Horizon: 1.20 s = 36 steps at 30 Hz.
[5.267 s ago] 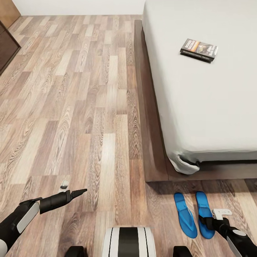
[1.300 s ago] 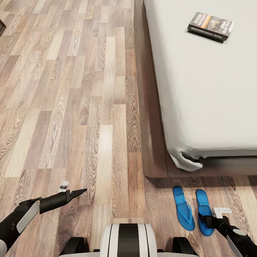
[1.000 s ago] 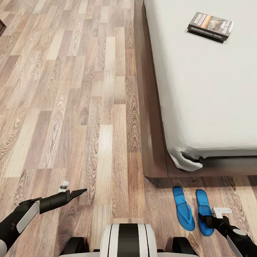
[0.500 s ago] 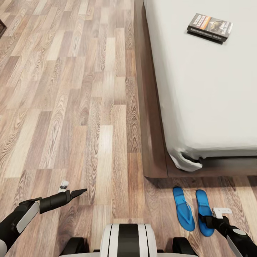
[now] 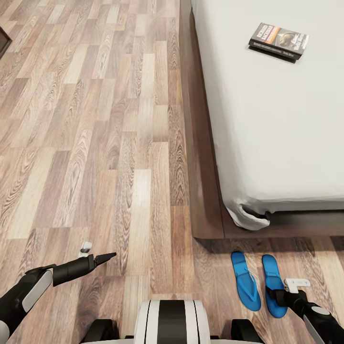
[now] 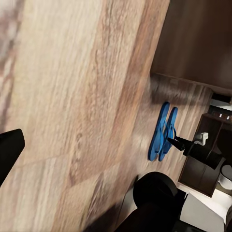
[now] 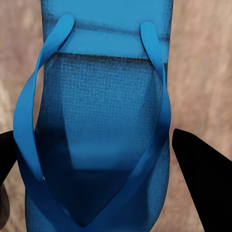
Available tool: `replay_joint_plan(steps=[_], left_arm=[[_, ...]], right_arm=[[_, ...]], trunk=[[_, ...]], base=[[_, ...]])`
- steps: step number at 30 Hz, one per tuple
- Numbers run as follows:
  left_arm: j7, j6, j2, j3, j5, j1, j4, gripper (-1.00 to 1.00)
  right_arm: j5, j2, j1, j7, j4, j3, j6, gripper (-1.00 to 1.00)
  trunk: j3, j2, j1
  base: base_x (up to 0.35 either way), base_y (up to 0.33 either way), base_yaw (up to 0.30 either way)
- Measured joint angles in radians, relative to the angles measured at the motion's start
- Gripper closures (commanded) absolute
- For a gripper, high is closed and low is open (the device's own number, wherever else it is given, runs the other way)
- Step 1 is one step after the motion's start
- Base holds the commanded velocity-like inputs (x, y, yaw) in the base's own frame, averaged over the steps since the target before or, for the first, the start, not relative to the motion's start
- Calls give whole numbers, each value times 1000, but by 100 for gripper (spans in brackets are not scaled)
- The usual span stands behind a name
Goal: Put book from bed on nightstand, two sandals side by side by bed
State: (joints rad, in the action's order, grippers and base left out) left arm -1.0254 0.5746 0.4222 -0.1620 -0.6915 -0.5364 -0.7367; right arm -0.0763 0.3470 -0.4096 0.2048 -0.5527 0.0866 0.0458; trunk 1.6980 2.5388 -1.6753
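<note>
Directly beneath the right gripper (image 7: pixel 116 154), one blue sandal (image 7: pixel 96 125) is lying flat on the wood floor (image 5: pixel 95 143), its straps lying between the two dark fingertips (image 7: pixel 198 159), which are standing spread apart and clear of it: the pincer is released, grasping nothing. From the head camera, the right gripper (image 5: pixel 274 295) is hovering over the straps of that right-hand sandal (image 5: pixel 272 282), and the second sandal (image 5: pixel 245 279) is lying just beside it, toward the left arm, parallel and apart by a narrow strip of floor. Count: two sandals, both on the floor near the corner of the bed (image 5: pixel 210 210). One book (image 5: pixel 278 41) is resting flat on the grey mattress (image 5: pixel 267 134), well beyond the right gripper and away from the mattress edges. The mattress is holding that one item. The left gripper (image 5: pixel 106 258) is hanging over bare planks, well apart from the sandals; whether it is released or clenched I cannot tell. From the left wrist camera both sandals (image 6: pixel 162 131) are showing as a pair.
</note>
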Motion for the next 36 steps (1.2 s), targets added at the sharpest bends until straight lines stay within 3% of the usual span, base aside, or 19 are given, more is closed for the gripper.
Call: replay_joint_plan(steps=[5, 6, 25, 36], left_arm=[[0, 0, 0, 0, 0, 0, 0, -100], [0, 0, 0, 0, 0, 0, 0, -100], [0, 0, 1, 0, 0, 0, 0, -100], [0, 0, 1, 0, 0, 0, 0, -100]], right_arm=[[0, 0, 0, 0, 0, 0, 0, 100], [0, 0, 0, 0, 0, -1, 0, -100], [0, 0, 0, 0, -1, 0, 0, -100], [-3, 0, 0, 2, -4, 0, -1, -100]], trunk=[[0, 0, 0], [0, 0, 0], [0, 0, 0], [-42, -3, 5]], base=[[0, 0, 0], [0, 0, 0], [0, 0, 0], [0, 0, 0]])
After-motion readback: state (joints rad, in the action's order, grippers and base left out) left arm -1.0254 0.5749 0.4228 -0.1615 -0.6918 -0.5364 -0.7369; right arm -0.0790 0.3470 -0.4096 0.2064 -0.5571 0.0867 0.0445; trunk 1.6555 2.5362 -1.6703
